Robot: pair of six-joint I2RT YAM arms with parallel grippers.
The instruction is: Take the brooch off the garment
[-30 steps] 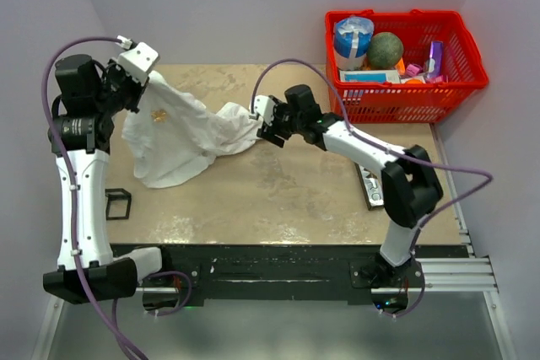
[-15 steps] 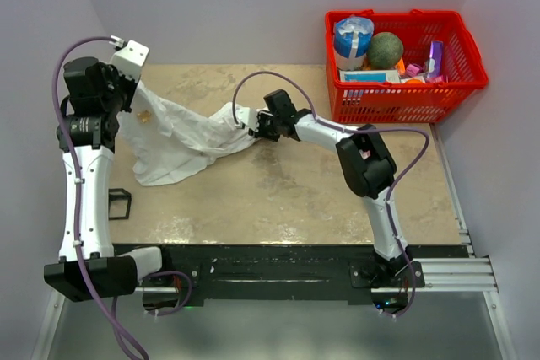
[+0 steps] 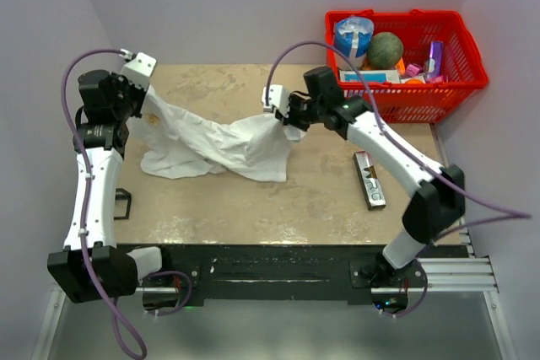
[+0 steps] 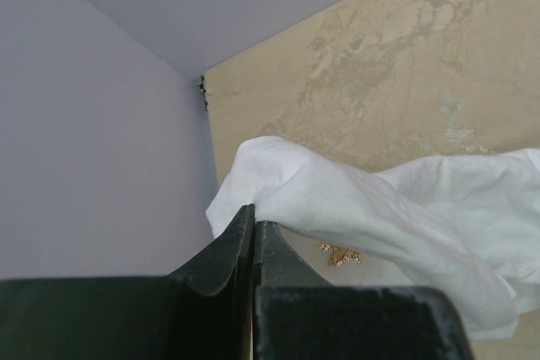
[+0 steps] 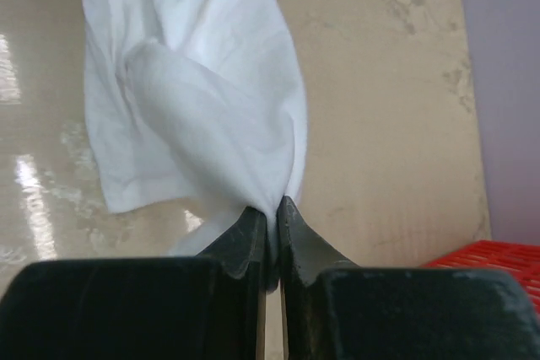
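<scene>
The white garment (image 3: 215, 145) hangs stretched between my two grippers above the table. My left gripper (image 3: 143, 100) is shut on its left edge, and the cloth (image 4: 337, 200) bunches at my fingertips in the left wrist view. The tiny gold brooch (image 4: 340, 253) is pinned to the cloth just right of my left fingers; from above, the brooch (image 3: 153, 120) shows as a small orange speck. My right gripper (image 3: 284, 117) is shut on the garment's right end, with a fold of cloth (image 5: 211, 115) pinched between its jaws.
A red basket (image 3: 462, 82) full of items stands at the back right. A long silver bar (image 3: 369, 180) lies on the table right of the garment. A small black frame (image 3: 118, 202) sits at the left edge beside the left arm.
My right gripper has closed on the garment's right end and pulled it up and to the right. The shirt is now stretched out between both grippers.
</scene>
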